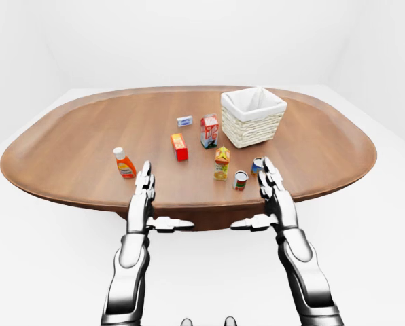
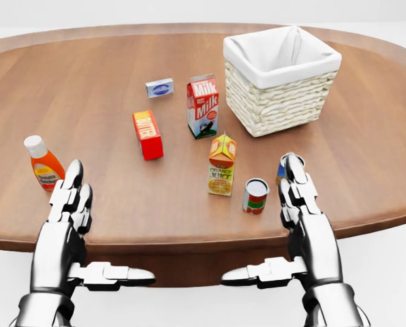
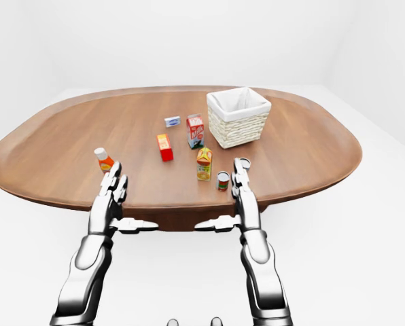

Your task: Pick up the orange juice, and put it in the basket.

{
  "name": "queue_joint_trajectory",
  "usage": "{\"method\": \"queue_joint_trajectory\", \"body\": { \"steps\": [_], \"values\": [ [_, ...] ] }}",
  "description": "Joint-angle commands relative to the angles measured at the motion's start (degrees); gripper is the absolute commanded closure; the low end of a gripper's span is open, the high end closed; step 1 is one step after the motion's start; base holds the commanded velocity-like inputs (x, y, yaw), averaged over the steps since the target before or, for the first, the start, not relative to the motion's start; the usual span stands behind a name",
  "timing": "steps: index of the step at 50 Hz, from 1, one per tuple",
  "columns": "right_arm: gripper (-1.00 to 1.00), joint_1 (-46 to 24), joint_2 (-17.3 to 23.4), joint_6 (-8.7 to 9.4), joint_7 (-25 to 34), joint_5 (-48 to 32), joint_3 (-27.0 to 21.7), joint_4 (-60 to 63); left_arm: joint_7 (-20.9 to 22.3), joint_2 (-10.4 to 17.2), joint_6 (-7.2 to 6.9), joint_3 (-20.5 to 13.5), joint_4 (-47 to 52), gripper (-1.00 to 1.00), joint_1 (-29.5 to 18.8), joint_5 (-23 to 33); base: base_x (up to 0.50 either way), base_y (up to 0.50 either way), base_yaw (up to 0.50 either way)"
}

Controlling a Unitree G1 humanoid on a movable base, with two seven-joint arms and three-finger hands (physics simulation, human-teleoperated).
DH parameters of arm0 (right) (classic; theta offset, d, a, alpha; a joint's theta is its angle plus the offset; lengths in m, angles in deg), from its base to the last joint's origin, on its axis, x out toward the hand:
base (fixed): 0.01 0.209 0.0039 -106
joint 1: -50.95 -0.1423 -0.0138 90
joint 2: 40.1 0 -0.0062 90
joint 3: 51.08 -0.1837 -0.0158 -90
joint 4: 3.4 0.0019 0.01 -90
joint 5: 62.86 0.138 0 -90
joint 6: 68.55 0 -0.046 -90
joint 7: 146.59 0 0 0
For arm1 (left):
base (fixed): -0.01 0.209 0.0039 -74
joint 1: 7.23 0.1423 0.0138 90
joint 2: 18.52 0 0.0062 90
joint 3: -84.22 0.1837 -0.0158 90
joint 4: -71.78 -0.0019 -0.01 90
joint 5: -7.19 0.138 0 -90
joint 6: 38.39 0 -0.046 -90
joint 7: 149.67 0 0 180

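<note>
Nothing is done yet: orange juice carton (image 2: 221,165) stands untouched below the wicker basket (image 2: 280,95), both hands, left hand (image 2: 70,204) and right hand (image 2: 300,197), open and empty.

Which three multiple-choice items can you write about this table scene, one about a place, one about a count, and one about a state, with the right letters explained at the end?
1. In the head view, where does the orange juice carton stand?
A. inside the basket
B. on the table, below the milk carton
C. at the left edge, beside the bottle

2. How many cans are on the table?
A. two
B. none
C. five

3. What is the state of the two hands?
A. both closed around cartons
B. the left one lifts the bottle
C. both open and holding nothing

Answers:
1 B: the carton stands upright on the wood, below the milk carton and outside the basket.
2 A: one can stands right of the juice, and another can shows partly behind the right hand.
3 C: the left hand and the right hand have straight fingers near the table's near edge, with nothing between them.
</note>
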Motion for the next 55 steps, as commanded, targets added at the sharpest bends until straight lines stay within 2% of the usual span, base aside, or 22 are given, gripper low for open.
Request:
{"method": "queue_joint_trajectory", "body": {
  "steps": [1, 2, 3, 4, 6, 9, 17, 24, 29, 43, 49, 53, 55],
  "values": [
    [-1.00, 3.6, 0.1, 0.00, 9.7, 5.6, 1.1, 22.7, 5.8, 1.6, -2.00, -2.6, 24.5, -1.00, 2.6, 3.4, 0.00, 0.00, 0.00],
    [-1.00, 4.4, 0.3, 0.00, 11.6, 4.9, 1.5, 21.1, 5.9, 1.5, -2.00, -3.1, 26.1, -1.00, 2.8, 4.0, 0.00, 0.00, 0.00],
    [-1.00, 7.0, -0.2, 0.00, 16.8, 8.3, 1.0, 21.5, 6.9, 1.2, -2.00, -3.4, 28.6, -1.00, 3.3, 3.0, 0.00, 0.00, 0.00],
    [-1.00, 7.2, -0.7, 0.00, 17.0, 9.5, 0.2, 22.0, 7.3, 1.0, -2.00, -3.4, 29.7, -1.00, 3.5, 3.0, 0.00, 0.00, 0.00],
    [-1.00, 5.6, -0.3, 0.00, 14.2, 5.5, 0.5, 22.0, 7.7, 0.9, -2.00, -3.4, 31.9, -1.00, 3.3, 3.6, 0.00, 0.00, 0.00],
    [-1.00, 5.6, -0.2, 0.00, 13.6, 2.9, 0.6, 23.2, 8.1, 0.7, -2.00, -3.3, 33.7, -1.00, 3.3, 4.1, 0.00, 0.00, 0.00],
    [-1.00, 7.3, -0.1, 0.00, 15.8, 0.5, 1.5, 28.8, 9.3, 0.8, -2.00, -3.9, 37.9, -1.00, 3.1, 5.9, 0.00, 0.00, 0.00],
    [-1.00, 8.2, -0.2, 0.00, 16.8, 1.6, 0.5, 34.1, 9.9, 0.6, -2.00, -4.8, 42.7, -1.00, 2.7, 5.9, 0.00, 0.00, 0.00],
    [-1.00, 8.3, -0.4, 0.00, 16.7, 0.9, 1.2, 33.5, 10.1, 0.8, -2.00, -5.5, 45.5, -1.00, 1.8, 5.5, 0.00, 0.00, 0.00],
    [-1.00, 8.4, -0.3, 0.00, 16.5, -0.6, 1.4, 31.1, 9.8, 0.6, -2.00, -5.6, 42.4, -1.00, 3.0, 5.0, 0.00, 0.00, 0.00],
    [-1.00, 8.1, -0.4, 0.00, 15.0, -2.2, 1.3, 32.6, 10.2, 0.8, -2.00, -6.7, 43.8, -1.00, 2.7, 4.4, 0.00, 0.00, 0.00],
    [-1.00, 7.3, -1.2, 0.00, 15.4, 2.5, -0.5, 35.1, 10.5, 0.9, -2.00, -7.7, 44.1, -1.00, 2.7, 3.9, 0.00, 0.00, 0.00],
    [-1.00, 7.4, -0.7, 0.00, 15.1, 2.2, -0.7, 35.7, 10.6, 0.9, -2.00, -8.0, 45.3, -1.00, 2.7, 3.7, 0.00, 0.00, 0.00]
  ]
}}
